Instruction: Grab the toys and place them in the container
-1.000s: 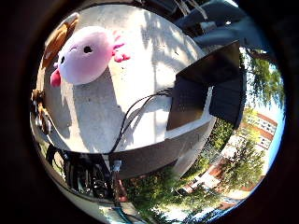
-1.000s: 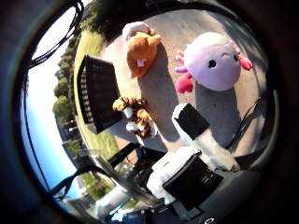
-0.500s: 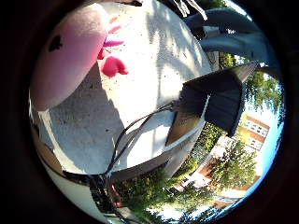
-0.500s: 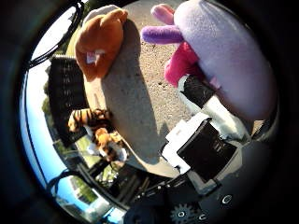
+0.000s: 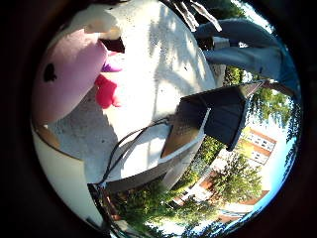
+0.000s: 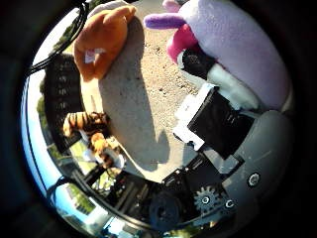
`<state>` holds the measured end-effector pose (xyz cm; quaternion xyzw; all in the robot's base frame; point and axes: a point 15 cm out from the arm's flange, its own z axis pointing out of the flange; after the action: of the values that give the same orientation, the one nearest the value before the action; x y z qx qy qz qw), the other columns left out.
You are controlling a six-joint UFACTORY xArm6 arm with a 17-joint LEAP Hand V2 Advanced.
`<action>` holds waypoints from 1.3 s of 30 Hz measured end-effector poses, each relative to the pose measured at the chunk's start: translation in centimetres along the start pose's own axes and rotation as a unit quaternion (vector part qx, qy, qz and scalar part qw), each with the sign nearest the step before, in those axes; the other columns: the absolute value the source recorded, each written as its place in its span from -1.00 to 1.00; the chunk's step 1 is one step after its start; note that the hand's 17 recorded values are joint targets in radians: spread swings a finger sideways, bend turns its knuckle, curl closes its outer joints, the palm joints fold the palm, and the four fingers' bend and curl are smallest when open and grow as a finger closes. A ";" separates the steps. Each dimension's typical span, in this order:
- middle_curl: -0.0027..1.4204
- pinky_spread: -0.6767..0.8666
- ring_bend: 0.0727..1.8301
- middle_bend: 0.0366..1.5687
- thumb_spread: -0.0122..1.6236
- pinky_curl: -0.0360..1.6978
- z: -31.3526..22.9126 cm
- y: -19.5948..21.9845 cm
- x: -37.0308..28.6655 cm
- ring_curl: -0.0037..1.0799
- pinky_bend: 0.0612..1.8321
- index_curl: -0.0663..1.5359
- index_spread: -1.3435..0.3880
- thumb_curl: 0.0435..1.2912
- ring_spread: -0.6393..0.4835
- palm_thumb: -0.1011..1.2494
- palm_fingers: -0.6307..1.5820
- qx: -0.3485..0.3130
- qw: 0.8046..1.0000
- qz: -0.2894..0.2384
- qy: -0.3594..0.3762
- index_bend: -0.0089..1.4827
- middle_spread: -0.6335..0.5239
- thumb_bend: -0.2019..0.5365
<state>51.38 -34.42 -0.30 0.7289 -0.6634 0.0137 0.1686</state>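
A big pink plush toy [image 5: 61,79] with a dark eye and magenta frills fills much of the right little finger side palm view, close under my palm, lying on the pale table [image 5: 158,89]. In the right thumb side palm view, my right hand [image 6: 213,114] reaches a straight white-and-black finger out, and its dark tip touches the plush [image 6: 238,45]. An orange plush toy [image 6: 104,40] lies beside the pink one. A small striped tiger toy [image 6: 87,131] lies near the table's edge. The black slatted container [image 6: 61,89] stands at that edge, away from the hand.
A dark open laptop [image 5: 216,111] stands at the table's edge in the right little finger side palm view. Beyond the table are trees [image 5: 238,178], grass and buildings. The arm's geared black body [image 6: 183,203] fills one edge of the thumb side view.
The hand has come closer to the pink plush, which now fills more of each view. The finger's tip now rests against it. The other toys lie as before.
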 end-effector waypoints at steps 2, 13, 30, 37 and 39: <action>0.15 0.29 0.30 0.28 0.34 -0.18 -2.0 1.8 -0.9 0.41 0.32 -0.65 -0.18 -0.20 0.06 0.66 0.57 -0.028 0.999 -0.008 -0.014 -0.52 -0.31 -0.43; 0.40 0.15 0.44 0.44 0.38 0.03 -27.1 11.4 -12.7 0.62 0.54 -0.53 -0.50 -0.02 -0.08 0.63 0.41 -0.024 0.980 -0.116 -0.162 -0.15 -0.35 -0.49; 0.56 0.06 0.59 0.59 0.40 0.16 -34.4 4.9 -46.3 0.72 0.66 -0.19 -0.72 0.13 -0.13 0.54 0.25 0.044 0.932 -0.273 -0.236 0.04 -0.35 -0.50; 0.53 0.07 0.63 0.59 0.47 0.17 -25.7 -1.5 -51.0 0.64 0.58 0.02 -0.72 0.06 -0.05 0.44 0.17 0.028 0.942 -0.242 -0.232 -0.02 -0.30 -0.51; 0.40 0.12 0.46 0.37 0.49 0.13 -24.3 -2.1 -51.5 0.51 0.49 0.09 -0.59 0.01 0.09 0.42 0.06 0.020 0.942 -0.240 -0.233 -0.02 -0.22 -0.53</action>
<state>52.22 21.64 9.53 0.8523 -0.4896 -0.1840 -0.0064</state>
